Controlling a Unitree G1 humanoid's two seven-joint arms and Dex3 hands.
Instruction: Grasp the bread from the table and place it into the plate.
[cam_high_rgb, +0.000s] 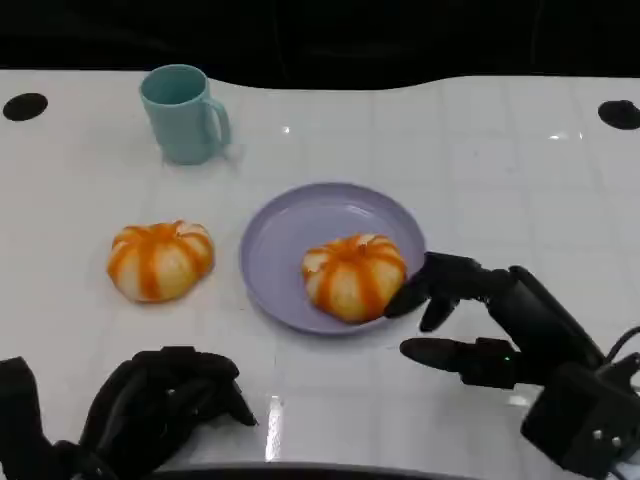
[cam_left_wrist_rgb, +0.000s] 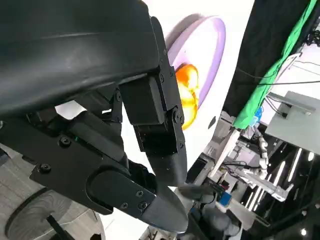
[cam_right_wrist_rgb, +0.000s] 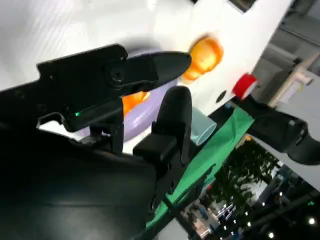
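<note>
Striped bread roll (cam_high_rgb: 355, 276) lies in lilac plate (cam_high_rgb: 290, 240), near its right rim. Right hand (cam_high_rgb: 470, 320) just beside it, fingers (cam_high_rgb: 440, 352) partly open and closing, holding nothing. Second roll (cam_high_rgb: 160, 260) on white surface (cam_high_rgb: 480, 170), left of plate. Left hand (cam_high_rgb: 160, 405) curled in, empty. Teal mug (cam_high_rgb: 183, 112) behind.

right hand (cam_high_rgb: 455, 315) partly open and closing, left hand (cam_high_rgb: 160, 405) curled
</note>
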